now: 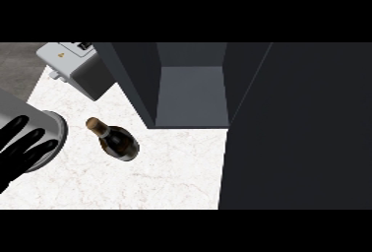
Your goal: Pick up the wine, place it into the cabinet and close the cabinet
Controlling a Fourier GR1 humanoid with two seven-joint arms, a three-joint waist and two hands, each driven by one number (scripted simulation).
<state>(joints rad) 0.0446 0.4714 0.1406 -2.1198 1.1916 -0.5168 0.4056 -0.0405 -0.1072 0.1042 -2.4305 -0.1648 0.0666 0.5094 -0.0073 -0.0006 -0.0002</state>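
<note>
My left robot hand (17,153) is plain matte black, its fingers (36,146) slim with rounded tips. Behind it (49,124) is a smooth, silvery-grey cylinder, shading from pale to darker grey, with a thin lighter rim at its end.

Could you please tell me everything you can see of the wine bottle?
The wine bottle is dark, glossy glass with a brownish-gold foil over its narrow neck and top. It appears to stand upright on the pale marbled counter, seen from above with the neck toward the upper left. No label can be made out. Nothing touches it but the counter: the left hand is apart to its left and the open cabinet to its right.
</note>
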